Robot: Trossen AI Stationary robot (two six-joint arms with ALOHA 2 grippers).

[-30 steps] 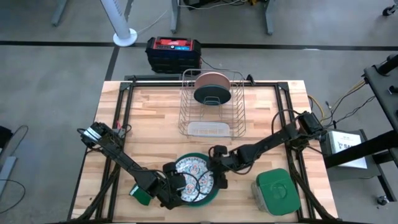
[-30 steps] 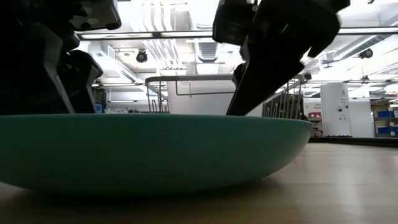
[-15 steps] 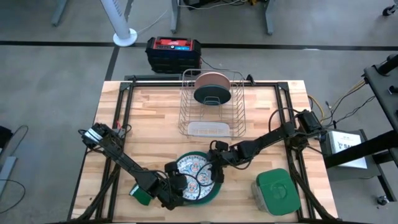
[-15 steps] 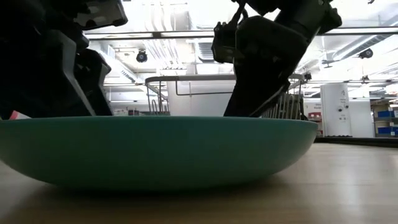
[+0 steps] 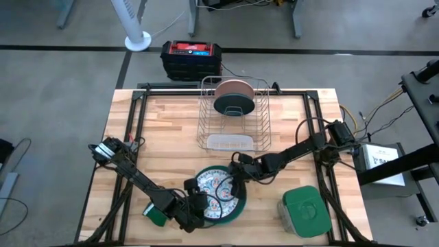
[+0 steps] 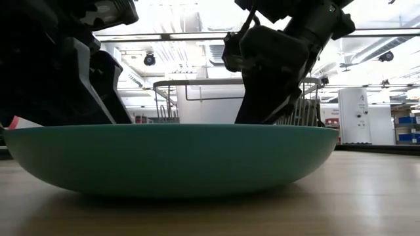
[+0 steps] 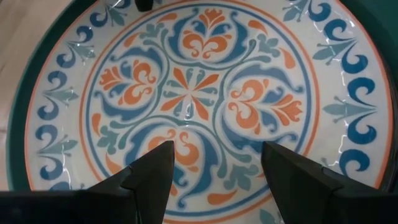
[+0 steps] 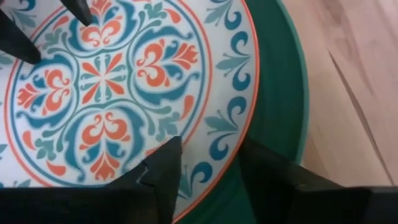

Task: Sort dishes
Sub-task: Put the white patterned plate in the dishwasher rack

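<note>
Dark left gripper (image 7: 214, 163) fingers spread over ornamented plate (image 5: 218, 195); right gripper (image 8: 208, 163) straddles its rim, unclenched.

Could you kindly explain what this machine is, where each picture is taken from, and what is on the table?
Two dark robot arms work at a wooden table. One picture looks straight down, one looks level across the tabletop, and two come from cameras on the wrists. The ornamented plate lies in the teal-green plate. Behind them a wire rack holds two more plates. A green-lidded container sits nearby. The left gripper hovers open over the ornamented plate; the right gripper straddles its rim.
</note>
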